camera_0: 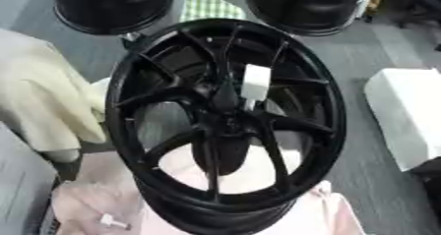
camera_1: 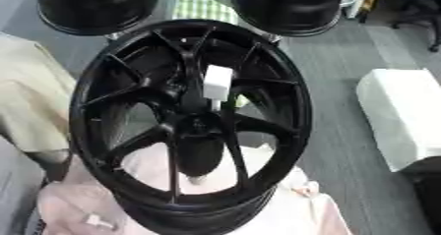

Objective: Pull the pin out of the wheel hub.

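Neither hand shows up anywhere, so can't tell their state or which is nearer. White pin (camera_0: 256, 83) sticks out of the black wheel hub (camera_0: 226, 123), just above center, long axis upright.

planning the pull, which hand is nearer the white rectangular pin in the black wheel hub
Cannot tell: neither left nor right hand shows in either view. The white rectangular pin sticks from the black wheel hub untouched.

Left hand and right hand: neither can be made out in either eye view. One dark oblong shape (camera_0: 220, 153) at lower centre cannot be confirmed as an arm.
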Controlling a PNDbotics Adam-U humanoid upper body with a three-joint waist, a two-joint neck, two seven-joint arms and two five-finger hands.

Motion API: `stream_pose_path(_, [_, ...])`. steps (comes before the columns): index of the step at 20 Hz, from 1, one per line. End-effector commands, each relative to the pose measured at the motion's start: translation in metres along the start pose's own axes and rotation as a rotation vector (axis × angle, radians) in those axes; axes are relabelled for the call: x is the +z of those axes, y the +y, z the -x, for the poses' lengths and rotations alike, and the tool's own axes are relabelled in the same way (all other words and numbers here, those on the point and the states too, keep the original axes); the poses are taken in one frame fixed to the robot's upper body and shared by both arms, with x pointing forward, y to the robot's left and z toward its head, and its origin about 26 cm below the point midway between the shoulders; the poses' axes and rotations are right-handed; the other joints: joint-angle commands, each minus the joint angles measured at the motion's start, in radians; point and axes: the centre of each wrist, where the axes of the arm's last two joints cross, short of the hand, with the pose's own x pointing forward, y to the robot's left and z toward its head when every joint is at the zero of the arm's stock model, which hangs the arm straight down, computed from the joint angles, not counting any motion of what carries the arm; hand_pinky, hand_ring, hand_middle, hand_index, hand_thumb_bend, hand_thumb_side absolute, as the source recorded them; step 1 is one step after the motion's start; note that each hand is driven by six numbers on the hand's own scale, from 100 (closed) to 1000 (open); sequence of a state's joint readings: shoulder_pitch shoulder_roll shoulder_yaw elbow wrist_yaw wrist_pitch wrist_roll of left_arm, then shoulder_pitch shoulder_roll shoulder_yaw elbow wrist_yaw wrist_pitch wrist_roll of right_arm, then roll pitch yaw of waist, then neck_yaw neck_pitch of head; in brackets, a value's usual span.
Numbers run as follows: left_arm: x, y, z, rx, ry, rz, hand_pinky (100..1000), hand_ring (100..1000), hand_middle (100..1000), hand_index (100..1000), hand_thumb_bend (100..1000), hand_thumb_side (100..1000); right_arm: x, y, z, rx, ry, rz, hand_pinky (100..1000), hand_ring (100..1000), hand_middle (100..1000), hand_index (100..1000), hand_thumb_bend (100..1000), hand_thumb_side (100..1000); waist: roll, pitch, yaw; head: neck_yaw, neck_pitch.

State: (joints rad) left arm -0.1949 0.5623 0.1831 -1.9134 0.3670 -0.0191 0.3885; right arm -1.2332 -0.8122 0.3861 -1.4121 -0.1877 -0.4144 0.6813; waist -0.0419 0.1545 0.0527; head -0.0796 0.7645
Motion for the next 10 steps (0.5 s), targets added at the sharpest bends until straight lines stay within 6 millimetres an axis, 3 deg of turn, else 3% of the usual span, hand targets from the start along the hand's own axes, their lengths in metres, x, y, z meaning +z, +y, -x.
stream_pose_path(1, [-0.003, 0.007, -0.004, -0.021, -0.013, -0.017, 514, 623, 544, 639, 146, 755, -0.014, -0.002, 0.005, -0.047, -0.014, 0.009, 781, 736, 750, 784, 469, 431, 0.006, -0.019, -0.006, 0.015, 0.005])
stream_pose_path(10, [0.003, 0.019, 0.004, -0.060, 0.018, -0.056, 513, 623, 544, 639, 143, 767, -0.076, 0.048, 0.018, -0.168, -0.027, 0.022, 768, 719, 743, 780, 491, 496, -0.001, -0.029, -0.040, 0.081, 0.005])
